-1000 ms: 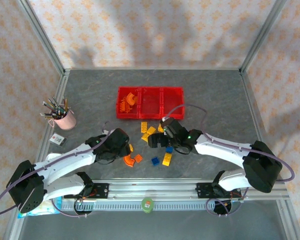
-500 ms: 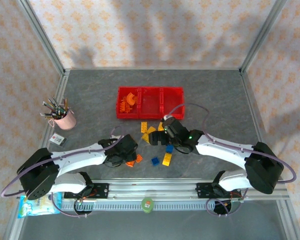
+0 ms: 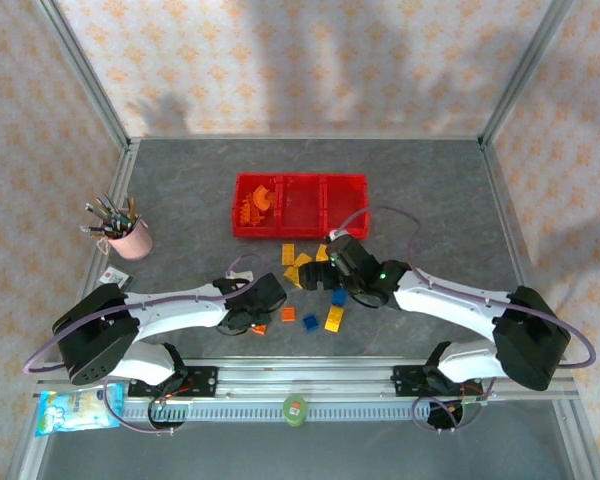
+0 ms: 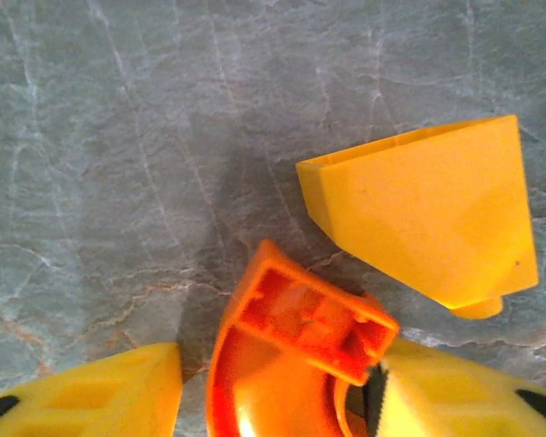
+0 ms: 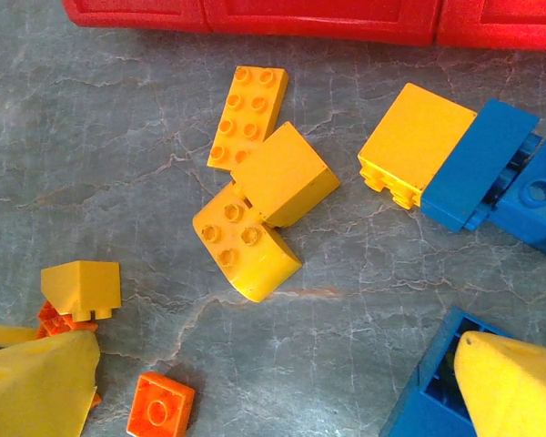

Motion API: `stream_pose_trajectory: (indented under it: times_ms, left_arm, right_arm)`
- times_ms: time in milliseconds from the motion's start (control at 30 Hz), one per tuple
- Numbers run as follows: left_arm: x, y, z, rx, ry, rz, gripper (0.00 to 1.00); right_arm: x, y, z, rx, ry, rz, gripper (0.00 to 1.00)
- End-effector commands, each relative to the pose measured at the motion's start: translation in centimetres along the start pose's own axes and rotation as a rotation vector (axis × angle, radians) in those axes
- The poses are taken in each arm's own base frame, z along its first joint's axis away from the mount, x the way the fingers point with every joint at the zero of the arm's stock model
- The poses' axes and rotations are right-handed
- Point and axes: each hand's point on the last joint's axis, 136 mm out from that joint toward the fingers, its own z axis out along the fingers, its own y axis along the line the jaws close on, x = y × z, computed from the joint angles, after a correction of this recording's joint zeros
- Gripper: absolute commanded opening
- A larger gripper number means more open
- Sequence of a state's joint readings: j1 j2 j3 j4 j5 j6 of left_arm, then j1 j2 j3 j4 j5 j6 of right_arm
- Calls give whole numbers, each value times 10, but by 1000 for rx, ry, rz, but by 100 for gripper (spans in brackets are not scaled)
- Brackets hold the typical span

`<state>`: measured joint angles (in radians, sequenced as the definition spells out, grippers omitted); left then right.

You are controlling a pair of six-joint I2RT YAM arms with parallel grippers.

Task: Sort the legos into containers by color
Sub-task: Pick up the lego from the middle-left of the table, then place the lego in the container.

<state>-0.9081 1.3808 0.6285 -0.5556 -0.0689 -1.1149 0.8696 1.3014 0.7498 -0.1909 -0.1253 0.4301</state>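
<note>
- Left gripper (image 4: 278, 382): fingers astride curved orange brick (image 4: 300, 319), near tabletop's front edge, not clamped; centre, then close squarely.
- Right gripper (image 5: 275, 350): fingers spread wide, empty; keep clear.

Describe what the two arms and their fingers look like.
The left arm and right arm have white links with chunky black joints. A lilac cable loops along each. The right wrist carries a small green light. The fingers are yellow moulded plastic with blunt, wedge-shaped tips.
</note>
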Motion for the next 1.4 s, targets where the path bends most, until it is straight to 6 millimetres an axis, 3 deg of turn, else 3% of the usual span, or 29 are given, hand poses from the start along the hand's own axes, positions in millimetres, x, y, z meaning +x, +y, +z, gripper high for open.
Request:
stream_pose_trajectory:
  times_ms: [0,133,367,667,867,1100,1367]
  left_arm:
    - [-2,2,11,-5,-28,-27,44]
    - [-7,-5,5,26,-44,-23,35]
    - [-13,-11,-11,77,-65,-28,31]
    - [-49,-12,-62,65,-188,-7,29]
    - [-96,-17,-100,60,-308,-16,28]
    - [-187,-25,-128,43,-447,-52,28]
    - [-262,-39,-95,-4,-455,-28,28]
  right_arm:
    - [-7,-4,-5,21,-42,7,100]
    - [-11,-2,-5,18,-50,7,100]
    - [-20,6,-9,-7,-67,14,100]
    - [-41,13,-19,-62,-108,56,100]
    - [-61,11,-26,-90,-144,109,100]
    - [-82,5,-21,-69,-168,159,100]
    - [-94,4,-13,-57,-176,168,100]
